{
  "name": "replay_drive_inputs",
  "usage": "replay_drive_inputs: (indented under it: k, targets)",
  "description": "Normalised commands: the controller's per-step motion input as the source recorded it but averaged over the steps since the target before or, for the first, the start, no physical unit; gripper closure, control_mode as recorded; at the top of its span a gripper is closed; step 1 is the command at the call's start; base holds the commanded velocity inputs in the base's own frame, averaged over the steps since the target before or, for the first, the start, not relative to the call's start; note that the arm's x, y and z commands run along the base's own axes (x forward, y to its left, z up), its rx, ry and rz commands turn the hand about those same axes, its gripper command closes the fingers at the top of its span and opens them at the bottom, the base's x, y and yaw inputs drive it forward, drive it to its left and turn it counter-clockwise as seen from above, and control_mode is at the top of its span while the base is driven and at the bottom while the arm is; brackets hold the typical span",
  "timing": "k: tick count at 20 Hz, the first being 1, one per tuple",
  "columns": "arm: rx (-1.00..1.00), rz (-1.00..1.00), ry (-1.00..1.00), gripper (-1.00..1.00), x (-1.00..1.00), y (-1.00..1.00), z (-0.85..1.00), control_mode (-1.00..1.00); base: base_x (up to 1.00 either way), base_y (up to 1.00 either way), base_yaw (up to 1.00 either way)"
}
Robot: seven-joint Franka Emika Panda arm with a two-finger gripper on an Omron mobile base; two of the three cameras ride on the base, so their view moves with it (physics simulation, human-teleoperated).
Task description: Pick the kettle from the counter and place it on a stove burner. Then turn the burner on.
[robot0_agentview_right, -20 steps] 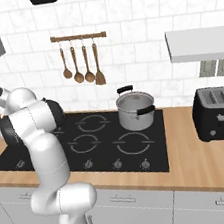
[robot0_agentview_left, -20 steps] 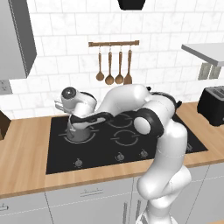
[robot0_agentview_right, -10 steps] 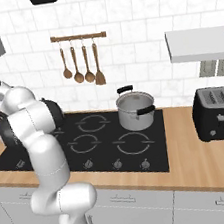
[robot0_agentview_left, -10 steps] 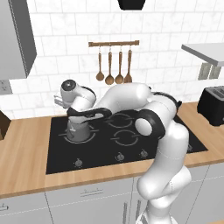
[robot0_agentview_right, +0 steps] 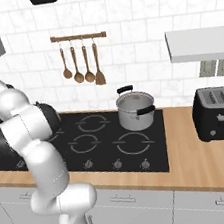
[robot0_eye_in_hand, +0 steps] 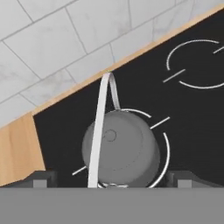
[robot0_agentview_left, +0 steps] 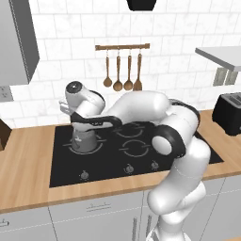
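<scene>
The dark grey kettle (robot0_agentview_left: pixel 85 140) stands upright on the back-left stove burner (robot0_agentview_left: pixel 98 147) of the black cooktop. In the hand view the kettle (robot0_eye_in_hand: pixel 124 151) lies directly below me, its thin handle (robot0_eye_in_hand: pixel 98 131) arching over the lid, and the burner's ring (robot0_eye_in_hand: pixel 165 146) curves around it. My gripper (robot0_agentview_left: pixel 81 123) hovers just above the kettle, open. Its two fingertips (robot0_eye_in_hand: pixel 41 178) stand wide to either side of the kettle's body and touch nothing. The wooden counter (robot0_agentview_left: pixel 23 160) runs around the cooktop.
A shiny silver pot (robot0_agentview_right: pixel 135 111) sits on the back-right burner. A black toaster (robot0_agentview_right: pixel 220 114) stands on the counter at the right. Control knobs (robot0_agentview_left: pixel 128 168) line the cooktop's front edge. Wooden utensils (robot0_agentview_left: pixel 123 70) hang on the tiled wall.
My hand has lifted a little, straight up from the kettle, jaws still wide. The kettle has stayed on the burner.
</scene>
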Motion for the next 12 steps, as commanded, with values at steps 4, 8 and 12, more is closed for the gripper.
replay_drive_inputs:
  k: [4,8,12]
  targets:
    - [0.0,0.0,0.0,-1.0,-0.7,-0.39,0.0,-1.0,0.0,0.0,0.0]
    - [0.03,0.0,0.0,-1.0,-0.85,-0.34,0.0,-1.0,0.0,0.0,0.0]
    - [0.05,0.04,0.02,-1.0,-0.87,-0.11,0.0,-1.0,0.0,0.0,0.0]
